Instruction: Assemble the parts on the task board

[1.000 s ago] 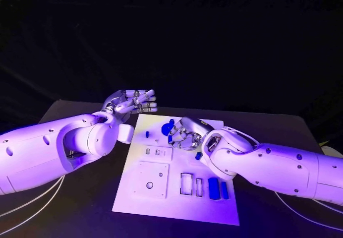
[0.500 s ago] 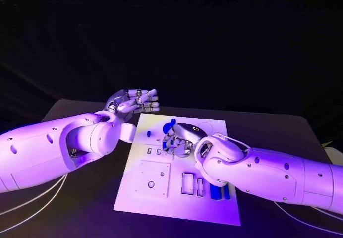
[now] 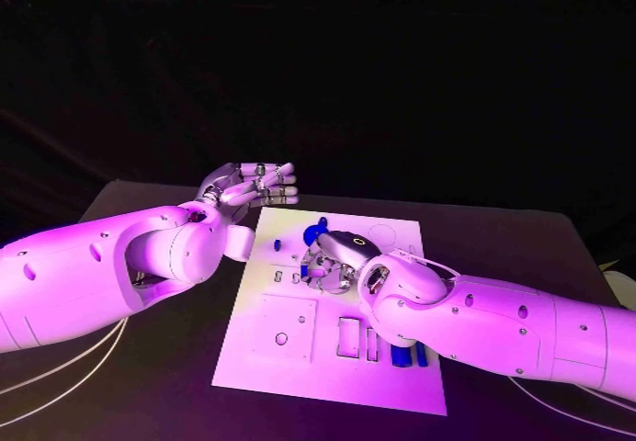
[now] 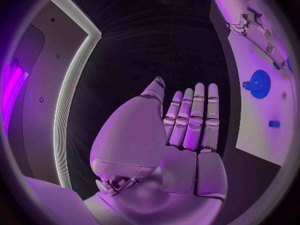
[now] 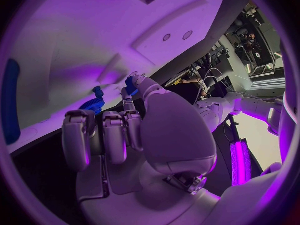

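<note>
Right hand [image 3: 335, 264] down on task board [image 3: 291, 354] centre, pinching small blue part [image 5: 131, 83]; seat squarely, press straight. Left hand [image 3: 249, 186] open, idle off board's far-left corner.

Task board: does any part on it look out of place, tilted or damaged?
Nothing stands out. The task board lies flat on the table, the blue gear rests flat on it, and the right hand hovers over its middle.

Right hand [image 5: 134, 130] hovering close over the white task board [image 5: 94, 40], fingers [image 5: 78, 135] curling down, fingertips touching a small blue part [image 5: 130, 83], blue gear [image 5: 92, 104] sitting beside them, long blue bar [image 5: 10, 100] lying farther off
</note>
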